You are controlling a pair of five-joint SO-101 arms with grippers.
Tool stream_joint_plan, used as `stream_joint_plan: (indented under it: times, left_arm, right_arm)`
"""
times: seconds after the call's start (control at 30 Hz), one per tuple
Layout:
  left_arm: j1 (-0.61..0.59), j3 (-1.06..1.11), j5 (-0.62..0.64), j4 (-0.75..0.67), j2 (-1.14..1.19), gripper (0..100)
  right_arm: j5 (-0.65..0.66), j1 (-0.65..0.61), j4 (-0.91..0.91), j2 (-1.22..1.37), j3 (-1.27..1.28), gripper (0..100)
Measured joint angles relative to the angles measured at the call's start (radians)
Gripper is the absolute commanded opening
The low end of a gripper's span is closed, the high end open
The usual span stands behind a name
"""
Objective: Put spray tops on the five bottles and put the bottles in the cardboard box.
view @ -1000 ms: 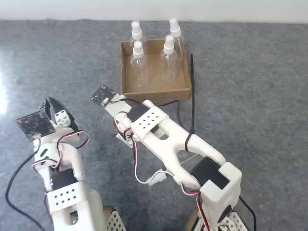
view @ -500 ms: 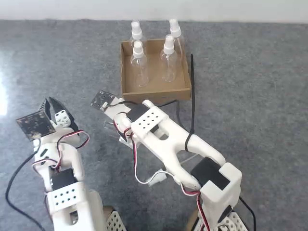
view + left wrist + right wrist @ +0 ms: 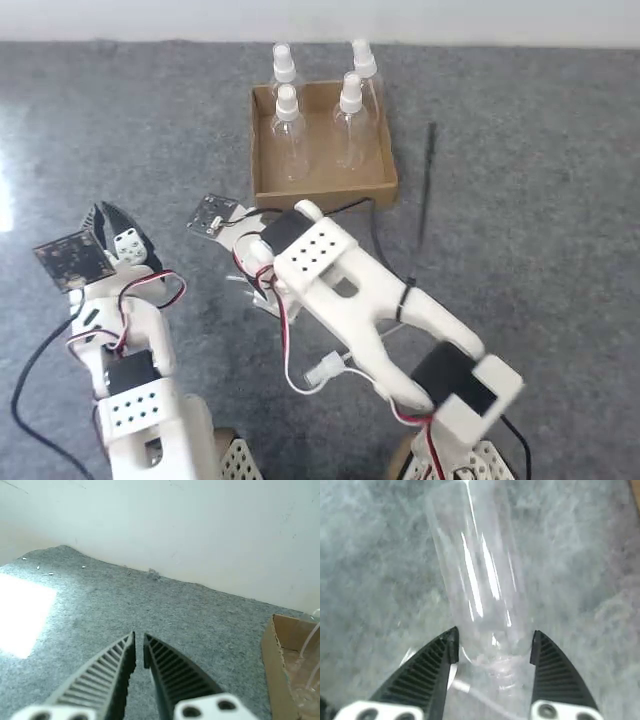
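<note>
Gray carpet (image 3: pixel 520 260) covers the table. From up high, the white R arm (image 3: pixel 350 290) bends over the middle. The L arm (image 3: pixel 125 340) stands beside it, well away from the cardboard box (image 3: pixel 325 190). The box sits just past the R arm w/ four bottles (image 3: pixel 290 145) standing in it, each w/ a white spray top. The R wrist cam looks close at a fifth bottle (image 3: pixel 475 570), clear, held just over the carpet; from up high the arm covers most of it. The R gripper (image 3: pixel 494 631) is about half open, one finger on each side of the bottle's narrow end, holding it. L wrist cam: the L gripper (image 3: pixel 139 636) is up off the carpet, fingers nearly together, nothing between. A thin black strip (image 3: pixel 425 185) sticks out from the R arm near the box.
</note>
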Motion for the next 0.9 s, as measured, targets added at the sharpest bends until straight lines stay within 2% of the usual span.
stream_joint_plan:
  times: [0.27,0.6,0.9]
  left_arm:
    - [0.000,0.000,0.000,0.000,0.000,3]
    - [0.000,0.000,0.000,0.000,0.000,3]
    - [0.000,0.000,0.000,0.000,0.000,3]
  right_arm:
    - [0.000,0.000,0.176,-0.199,0.000,16.3]
    - [0.000,0.000,0.301,-0.321,0.000,16.2]
    - [0.000,0.038,0.311,-0.354,0.000,16.2]
